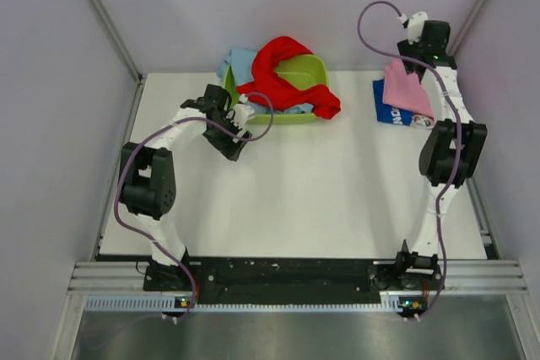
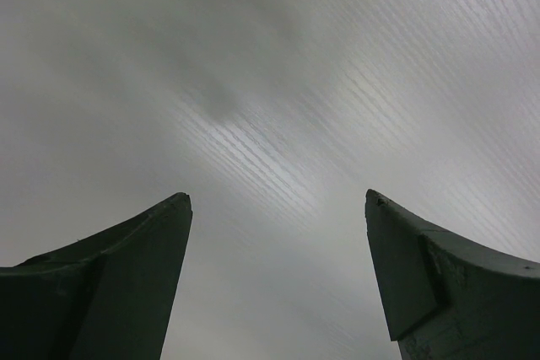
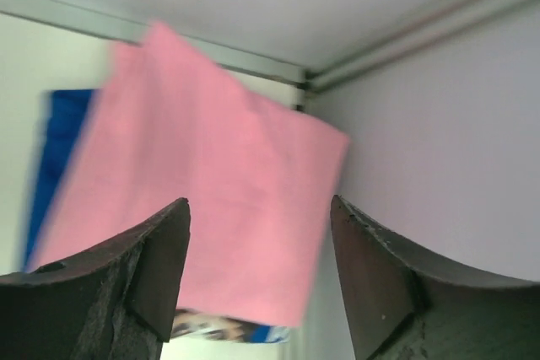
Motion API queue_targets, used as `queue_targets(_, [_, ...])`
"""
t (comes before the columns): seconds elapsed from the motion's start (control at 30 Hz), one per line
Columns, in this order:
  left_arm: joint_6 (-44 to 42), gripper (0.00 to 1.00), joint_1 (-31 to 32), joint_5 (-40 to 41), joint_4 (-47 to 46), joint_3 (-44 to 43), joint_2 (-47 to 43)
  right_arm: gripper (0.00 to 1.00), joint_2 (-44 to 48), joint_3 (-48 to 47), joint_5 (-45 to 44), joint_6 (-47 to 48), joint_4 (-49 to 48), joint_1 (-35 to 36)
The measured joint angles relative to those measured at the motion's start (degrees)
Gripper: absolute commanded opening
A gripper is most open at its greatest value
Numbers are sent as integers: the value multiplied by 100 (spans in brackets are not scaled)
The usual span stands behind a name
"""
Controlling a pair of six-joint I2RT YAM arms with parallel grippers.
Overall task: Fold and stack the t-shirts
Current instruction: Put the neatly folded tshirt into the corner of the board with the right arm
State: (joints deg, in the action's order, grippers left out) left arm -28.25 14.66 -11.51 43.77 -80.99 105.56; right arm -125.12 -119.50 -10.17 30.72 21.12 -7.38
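So the right gripper (image 3: 257, 208) has its jaws spread wide with nothing between them, hanging right over the pink t-shirt (image 1: 407, 88), which sits folded on top of the navy t-shirt (image 1: 390, 114) at the far right of the table (image 1: 321, 183). That looks like the stack getting started. The left gripper (image 2: 277, 198) is spread wide too and empty (its wrist cam shows only bare tabletop). What's left is probably the red t-shirt (image 1: 283, 65), and the left arm is way closer to it. It lies just beyond and to the right of that gripper, draped over the green tub (image 1: 308, 73), long axis running diagonally from the far rim down to the tub's near right corner. In the way are the tub rim itself and the light blue t-shirt (image 1: 239, 61) bunched under the red one, so a grab could easily drag both.
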Motion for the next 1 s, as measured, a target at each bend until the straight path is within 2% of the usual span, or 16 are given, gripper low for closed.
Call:
queue_targets(0.07, [-4, 88, 0, -28, 2, -2, 0, 60, 267, 310, 197, -195, 127, 308])
queue_targets(0.17, [-37, 88, 0, -63, 7, -2, 0, 65, 476, 763, 337, -345, 208, 726])
queue_targets(0.3, [-66, 88, -2, -66, 9, 0, 0, 65, 398, 1121, 83, -256, 391, 1102])
queue_targets(0.47, [-72, 88, 0, -125, 9, 0, 0, 59, 50, 1130, -354, -136, 507, 1191])
queue_targets(0.63, [-74, 88, -7, -221, 31, 0, 0, 61, -205, 1130, -579, -68, 509, 1145])
queue_targets(0.77, [-92, 88, -22, -256, 46, 0, 39, 53, -280, 1134, -623, -70, 481, 1143])
queue_targets(0.87, [-118, 88, -46, -256, 48, 0, 94, 37, -337, 1143, -658, -26, 380, 1152])
queue_targets(1.0, [-151, 88, -76, -258, 72, 0, 122, 40, -498, 1141, -680, 44, 286, 1165])
